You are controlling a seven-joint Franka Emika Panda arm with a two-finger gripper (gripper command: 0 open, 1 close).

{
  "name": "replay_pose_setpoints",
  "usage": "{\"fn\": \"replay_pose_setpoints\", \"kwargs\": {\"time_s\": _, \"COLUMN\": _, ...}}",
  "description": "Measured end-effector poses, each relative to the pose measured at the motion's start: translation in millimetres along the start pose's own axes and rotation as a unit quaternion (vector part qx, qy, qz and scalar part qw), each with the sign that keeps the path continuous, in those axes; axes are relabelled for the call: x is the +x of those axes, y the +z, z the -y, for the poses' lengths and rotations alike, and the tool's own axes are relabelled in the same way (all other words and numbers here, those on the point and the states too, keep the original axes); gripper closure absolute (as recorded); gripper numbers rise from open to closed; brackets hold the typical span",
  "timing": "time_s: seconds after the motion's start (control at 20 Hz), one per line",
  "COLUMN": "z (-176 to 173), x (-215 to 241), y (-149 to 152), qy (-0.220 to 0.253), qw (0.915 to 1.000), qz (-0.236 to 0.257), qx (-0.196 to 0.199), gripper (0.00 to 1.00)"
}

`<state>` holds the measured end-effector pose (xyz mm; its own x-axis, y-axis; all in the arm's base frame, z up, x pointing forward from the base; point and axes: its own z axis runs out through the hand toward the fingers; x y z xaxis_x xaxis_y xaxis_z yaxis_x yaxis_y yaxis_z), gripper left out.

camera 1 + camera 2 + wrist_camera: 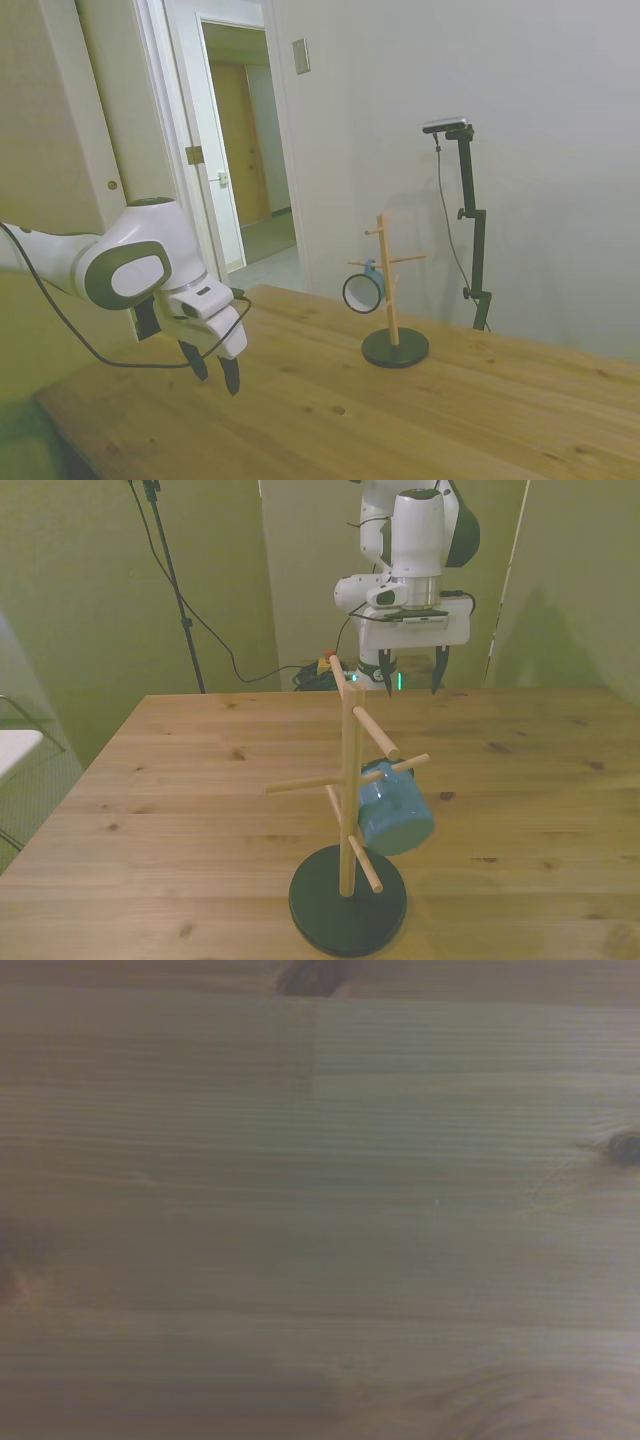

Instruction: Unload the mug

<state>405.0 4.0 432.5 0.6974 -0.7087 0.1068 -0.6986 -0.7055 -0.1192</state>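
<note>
Teal mug (pixel 393 816) hangs by its handle on a peg of the wooden mug tree (pixel 349 790); my gripper (pixel 411 674) hovers spread and empty over the worktop (pixel 180 780), well apart. Pull sideways and I'll topple that tree

Wooden peg stand (pixel 347 780) on wooden table (pixel 180 780)

Mug (pixel 394 818) hanging on rack (pixel 347 810) peg, rack on table (pixel 180 780), jaws (pixel 411 675) seemingly well behind.
</note>
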Motion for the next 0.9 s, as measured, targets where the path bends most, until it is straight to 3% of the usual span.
{"fn": "replay_pose_setpoints", "kwargs": {"time_s": 0.25, "z": 5, "x": 4, "y": 3, "qy": 0.008, "qw": 1.0, "qz": 0.004, "qx": -0.003, "gripper": 0.0}}
{"fn": "replay_pose_setpoints", "kwargs": {"time_s": 0.65, "z": 29, "x": 42, "y": -7, "qy": 0.001, "qw": 0.9959, "qz": -0.066, "qx": 0.062, "gripper": 0.0}}
{"fn": "replay_pose_setpoints", "kwargs": {"time_s": 0.9, "z": 50, "x": 72, "y": -6, "qy": 0.001, "qw": 0.9873, "qz": -0.116, "qx": 0.109, "gripper": 0.0}}
